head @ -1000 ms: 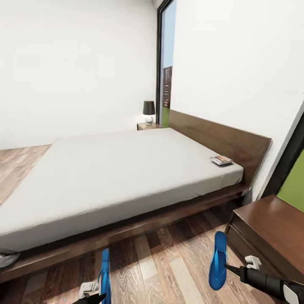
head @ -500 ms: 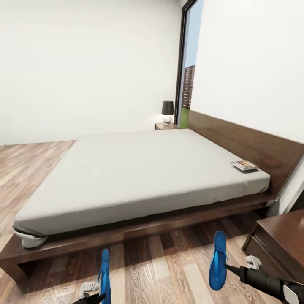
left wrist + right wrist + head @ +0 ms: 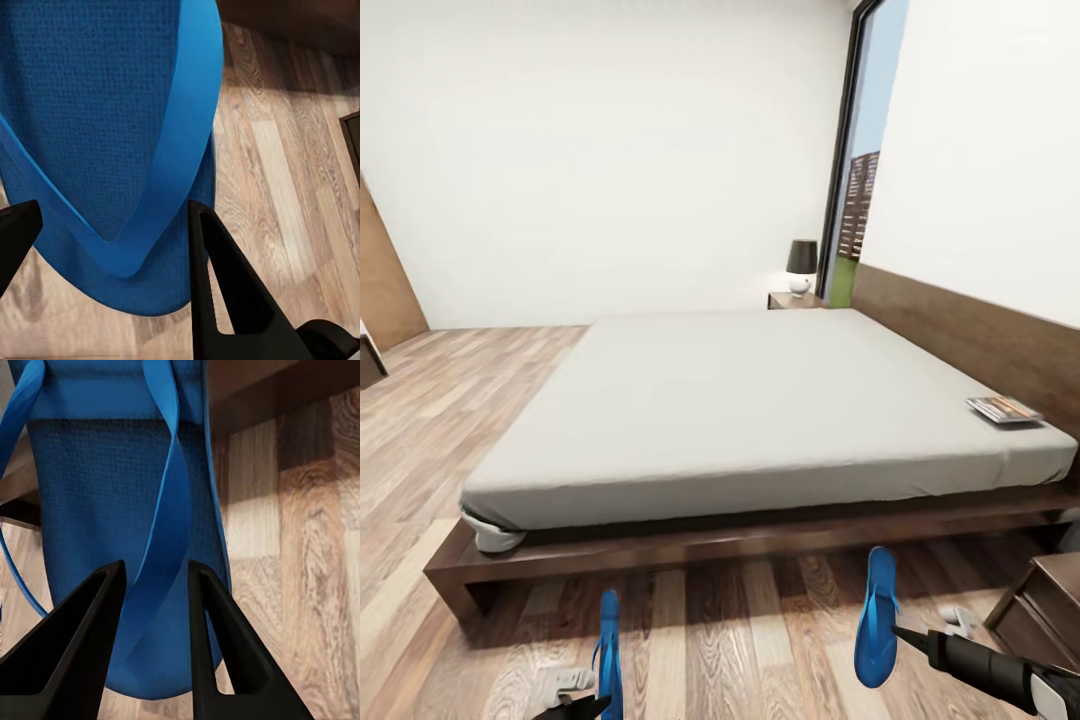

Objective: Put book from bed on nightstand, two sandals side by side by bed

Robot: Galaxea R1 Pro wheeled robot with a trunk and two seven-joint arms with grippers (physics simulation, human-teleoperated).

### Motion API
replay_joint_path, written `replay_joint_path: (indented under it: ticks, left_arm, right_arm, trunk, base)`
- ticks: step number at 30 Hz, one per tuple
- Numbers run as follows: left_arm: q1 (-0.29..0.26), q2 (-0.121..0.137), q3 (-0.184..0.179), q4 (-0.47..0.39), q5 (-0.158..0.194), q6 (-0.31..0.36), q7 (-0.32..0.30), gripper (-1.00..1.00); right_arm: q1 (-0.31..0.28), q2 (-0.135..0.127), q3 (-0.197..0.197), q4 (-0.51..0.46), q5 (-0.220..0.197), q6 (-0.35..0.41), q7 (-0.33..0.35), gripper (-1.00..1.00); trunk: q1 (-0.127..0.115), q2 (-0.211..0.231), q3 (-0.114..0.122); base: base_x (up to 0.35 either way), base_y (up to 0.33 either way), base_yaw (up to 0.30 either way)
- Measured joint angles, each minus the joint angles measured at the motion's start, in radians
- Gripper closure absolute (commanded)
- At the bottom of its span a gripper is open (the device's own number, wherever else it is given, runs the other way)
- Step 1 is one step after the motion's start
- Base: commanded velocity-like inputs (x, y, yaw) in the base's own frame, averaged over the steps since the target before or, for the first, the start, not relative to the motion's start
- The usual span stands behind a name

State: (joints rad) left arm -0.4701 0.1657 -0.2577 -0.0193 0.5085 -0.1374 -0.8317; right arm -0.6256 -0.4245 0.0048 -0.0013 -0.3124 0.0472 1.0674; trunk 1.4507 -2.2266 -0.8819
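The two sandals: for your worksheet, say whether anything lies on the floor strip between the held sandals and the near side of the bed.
Nothing visible does. Each sandal is held by a gripper, left and right, over bare wood floor in front of the bed. The nightstand stands off to the right.

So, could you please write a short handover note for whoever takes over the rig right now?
Left gripper: shut on the left sandal, held off the floor.
Right gripper: shut on the right sandal by its strap.
The book lies on the bed, at the corner by the headboard.
A nightstand stands at the near side, another by the window.
Done: both sandals picked up.
Left: set the sandals side by side beside the bed; move the book to a nightstand.
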Motion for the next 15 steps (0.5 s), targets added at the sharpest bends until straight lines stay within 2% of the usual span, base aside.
replay_joint_path:
  ticks: [7,15]
  left_arm:
    - [0.0,0.0,0.001,0.0,0.0,0.0,0.0,1.0]
    - [0.0,0.0,0.001,0.0,0.0,0.0,0.0,1.0]
  right_arm:
    - [0.0,0.0,-0.002,0.0,0.0,0.0,0.0,1.0]
    - [0.0,0.0,-0.002,0.0,0.0,0.0,0.0,1.0]
  trunk:
    - [0.0,0.0,0.0]
    - [0.0,0.0,0.0]
  base:
    - [0.0,0.0,0.129]
    - [0.0,0.0,0.249]
